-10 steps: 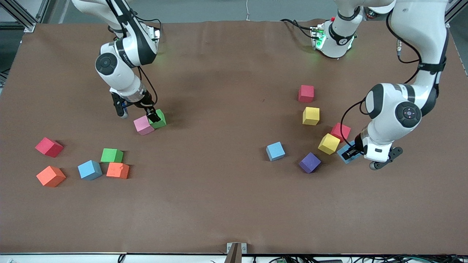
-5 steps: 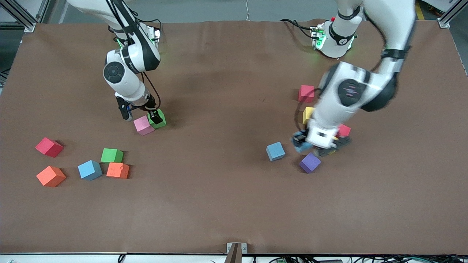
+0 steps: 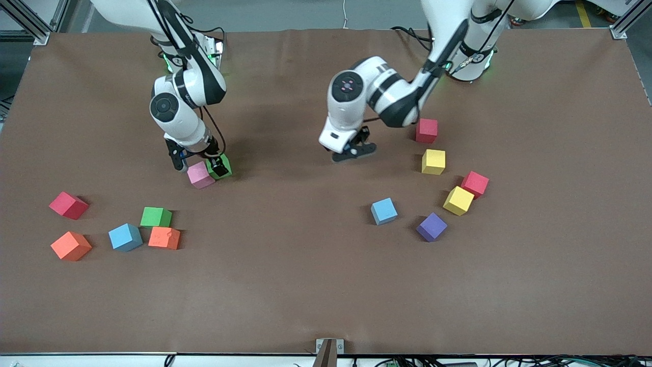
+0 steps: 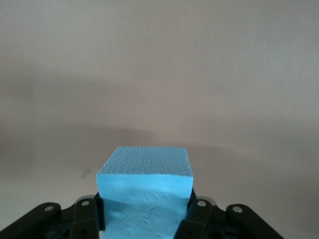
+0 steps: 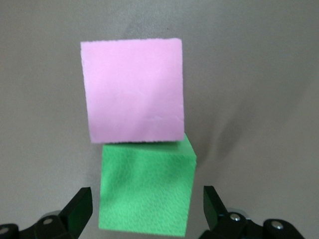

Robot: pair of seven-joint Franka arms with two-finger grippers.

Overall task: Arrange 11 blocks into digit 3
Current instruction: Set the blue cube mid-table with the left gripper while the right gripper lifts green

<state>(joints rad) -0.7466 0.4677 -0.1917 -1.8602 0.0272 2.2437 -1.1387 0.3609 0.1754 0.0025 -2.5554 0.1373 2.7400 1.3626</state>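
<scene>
The carried blue block [image 4: 144, 186] is sitting pinched between the fingers of the left gripper [image 3: 351, 149], which is hanging over bare bench [image 3: 305, 265] between the two clusters of blocks. The pink block [image 3: 199, 175] and green block [image 3: 222, 164], touching each other, are lying toward the right arm's end. The right gripper [image 3: 198, 165] is standing spread around the green block there, while the left arm's load is likely heading toward a bare spot of bench away from that pair.

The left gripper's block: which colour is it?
Light blue; the block shows best in the left wrist view.
</scene>
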